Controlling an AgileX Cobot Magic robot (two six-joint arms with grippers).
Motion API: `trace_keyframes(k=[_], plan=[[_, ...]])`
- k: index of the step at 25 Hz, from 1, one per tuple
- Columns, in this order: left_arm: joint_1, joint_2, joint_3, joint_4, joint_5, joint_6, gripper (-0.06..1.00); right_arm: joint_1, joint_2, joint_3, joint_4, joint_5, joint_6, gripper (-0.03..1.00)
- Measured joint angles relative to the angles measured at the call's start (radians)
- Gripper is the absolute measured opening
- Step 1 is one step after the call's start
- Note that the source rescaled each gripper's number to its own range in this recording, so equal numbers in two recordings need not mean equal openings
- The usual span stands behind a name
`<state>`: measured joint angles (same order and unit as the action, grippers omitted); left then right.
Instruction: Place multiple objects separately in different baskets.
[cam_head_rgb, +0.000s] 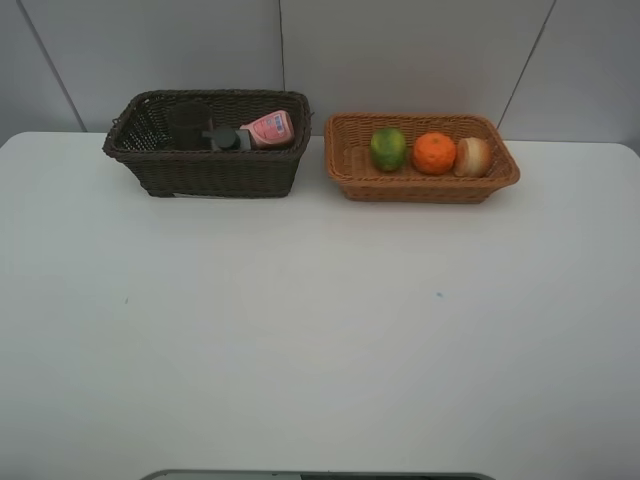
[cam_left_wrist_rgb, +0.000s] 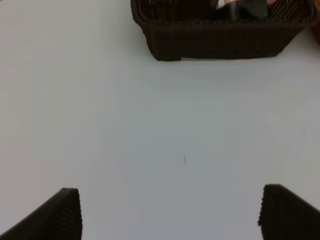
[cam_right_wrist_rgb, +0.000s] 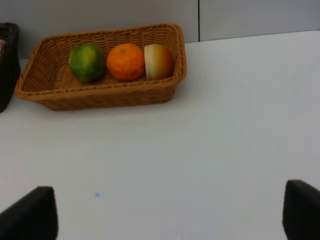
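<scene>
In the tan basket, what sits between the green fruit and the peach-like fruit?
The orange tangerine sits between the green fruit and the peach-like fruit in the tan basket; the exterior high and right wrist views both show it.

2 black, finely ribbed fingertips (cam_left_wrist_rgb: 57, 215) per wrist view, wedge-shaped on the left, blockier on the right (cam_right_wrist_rgb: 32, 212).

Two baskets stand side by side at the far edge of the table (cam_head_rgb: 320, 340), close to the wall behind them. The deeper basket (cam_head_rgb: 210, 170) on the left holds a cup (cam_head_rgb: 188, 125) at its left, a pump bottle (cam_head_rgb: 228, 138) in the middle and a tube (cam_head_rgb: 270, 129) leaning at the right. The shallower basket (cam_head_rgb: 420, 180) on the right holds three fruits in a row: a round fruit (cam_head_rgb: 388, 148) left, a tangerine (cam_head_rgb: 434, 153) centre, a peach (cam_head_rgb: 472, 157) right.
</scene>
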<state>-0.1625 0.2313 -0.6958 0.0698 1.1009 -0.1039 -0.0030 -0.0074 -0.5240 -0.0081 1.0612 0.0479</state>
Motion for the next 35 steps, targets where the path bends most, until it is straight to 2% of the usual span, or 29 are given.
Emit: trace_keyframes(k=[10,16,22,35], plan=[[0.0,-0.229,0.145,0.007,0.068,0.002,0.91,0.0,0.0,0.0,0.0,0.0,0.0,1.0],[0.0,-0.238,0.153,0.011,0.05,0.035,0.91,0.0,0.0,0.0,0.0,0.0,0.0,1.0],[0.0,-0.239,0.19,-0.01,-0.023,0.051,0.91,0.0,0.0,0.0,0.0,0.0,0.0,1.0],[0.0,-0.239,0.191,-0.028,-0.033,0.061,0.91,0.0,0.0,0.0,0.0,0.0,0.0,1.0]])
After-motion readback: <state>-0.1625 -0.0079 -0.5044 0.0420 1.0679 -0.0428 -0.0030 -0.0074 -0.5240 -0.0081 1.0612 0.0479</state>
